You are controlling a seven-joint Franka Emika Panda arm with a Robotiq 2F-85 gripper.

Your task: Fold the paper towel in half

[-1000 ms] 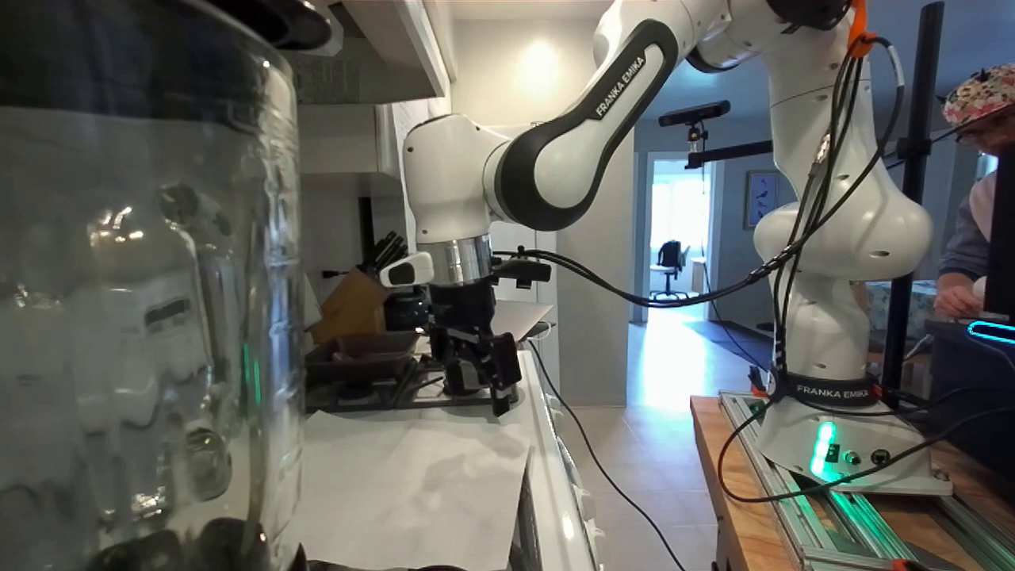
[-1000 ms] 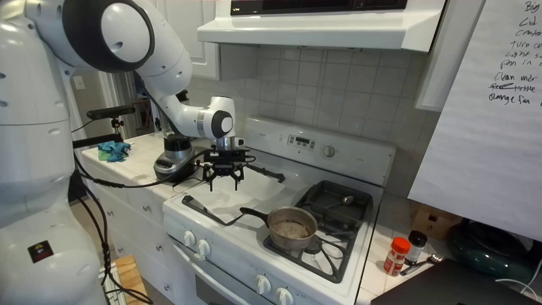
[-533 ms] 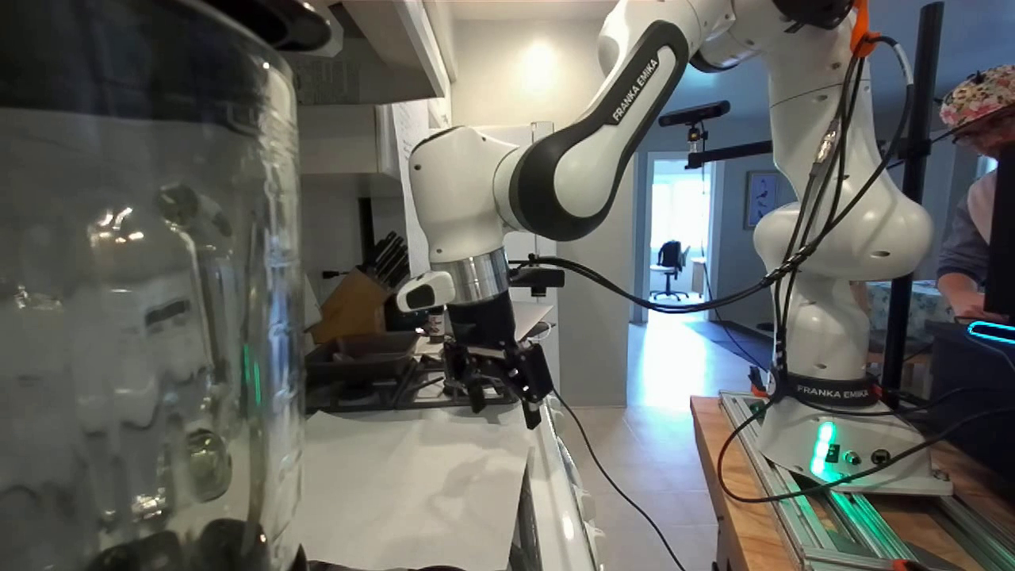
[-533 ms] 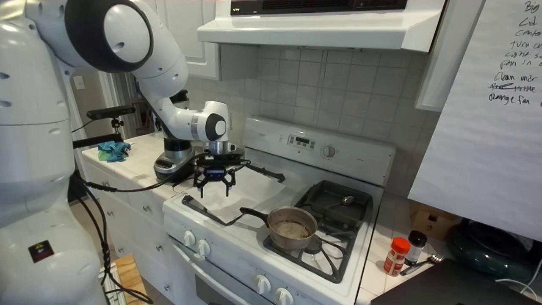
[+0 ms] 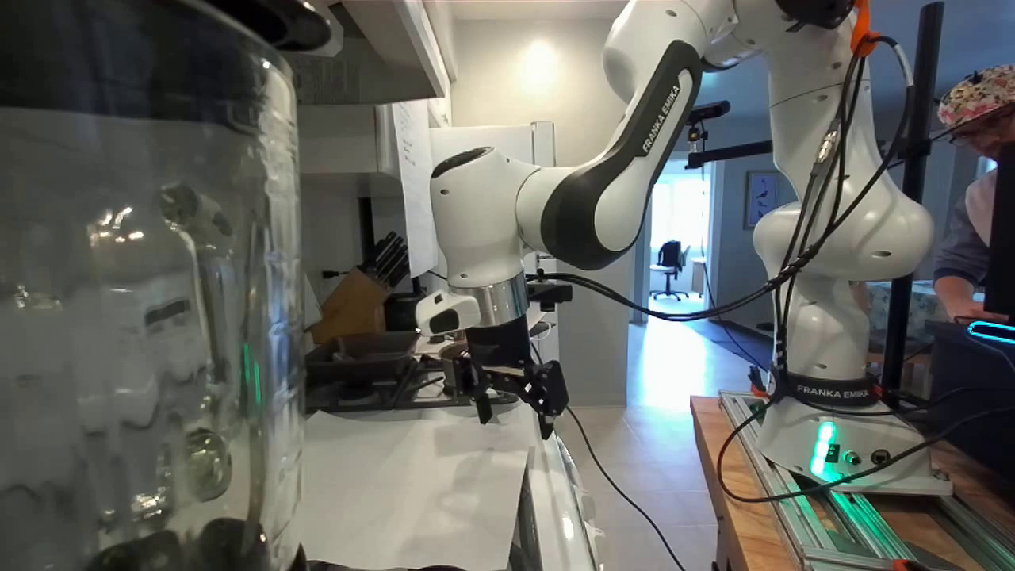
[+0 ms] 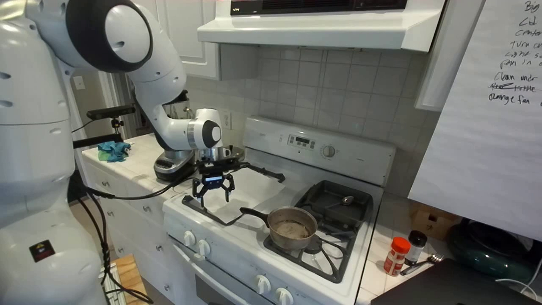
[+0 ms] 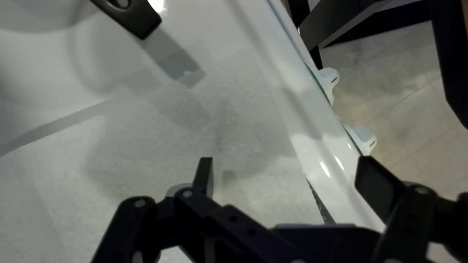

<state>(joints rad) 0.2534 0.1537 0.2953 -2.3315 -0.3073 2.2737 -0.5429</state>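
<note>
The paper towel is a large white sheet (image 5: 412, 484) lying mostly flat over the stove's burner area. It also shows in an exterior view (image 6: 258, 186) and fills much of the wrist view (image 7: 146, 153). My gripper (image 5: 515, 424) points down, open and empty, above the sheet's front edge. It also shows in an exterior view (image 6: 215, 202). In the wrist view my gripper (image 7: 285, 164) has one finger over the sheet and the other over the stove's front rim (image 7: 321, 157). The fingers appear apart from the sheet. Part of the sheet is hidden behind the gripper.
A saucepan (image 6: 292, 228) stands on the stove beside the sheet, its handle (image 7: 128, 14) pointing toward the sheet. A dark baking pan (image 6: 334, 203) lies behind it. Dark grate bars (image 6: 203, 212) show at the sheet's edges. A blender jar (image 5: 158, 317) stands close to the camera.
My gripper has moved toward the stove's front edge and down a little. It has become more tilted. The fingers stay open. The sheet has not visibly moved.
</note>
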